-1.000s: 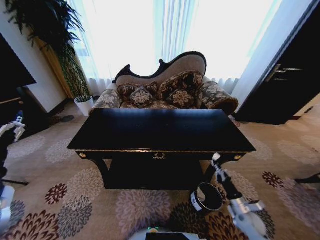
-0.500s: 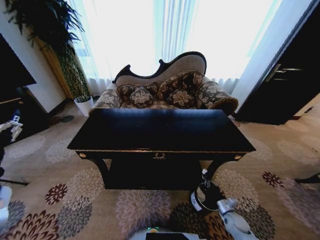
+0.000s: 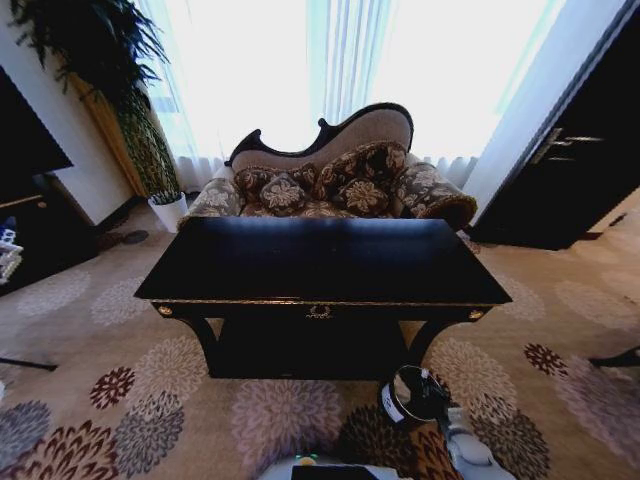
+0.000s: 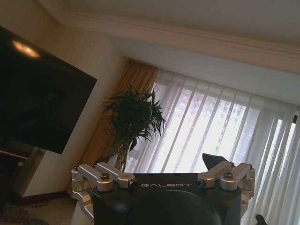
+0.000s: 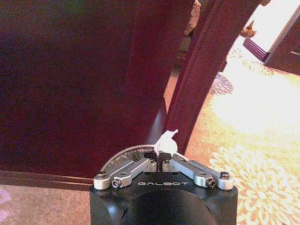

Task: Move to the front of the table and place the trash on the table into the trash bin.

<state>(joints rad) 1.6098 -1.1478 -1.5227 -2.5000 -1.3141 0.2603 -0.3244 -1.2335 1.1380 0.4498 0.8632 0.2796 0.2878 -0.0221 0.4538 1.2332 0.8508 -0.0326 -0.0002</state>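
Observation:
The glossy black table (image 3: 320,262) stands straight ahead, in front of a sofa. The small dark trash bin (image 3: 398,403) with a white label sits on the carpet by the table's right front leg. My right gripper (image 3: 428,381) hangs low over the bin's opening. In the right wrist view this gripper (image 5: 159,155) is shut on a crumpled white paper scrap (image 5: 167,140), a piece of the trash, just above the bin's grey rim (image 5: 125,153). My left gripper (image 3: 8,250) is raised at the far left, away from the table; its fingers (image 4: 213,162) are spread open and hold nothing.
A patterned sofa (image 3: 330,180) stands behind the table. A white plant pot (image 3: 168,210) and tall plant (image 3: 95,50) are at the back left, a dark cabinet (image 3: 30,190) on the left, a dark door (image 3: 580,150) on the right. Flowered carpet surrounds the table.
My right arm has come down from beside the table's front edge to just over the bin. The left gripper has drifted further left towards the picture's edge.

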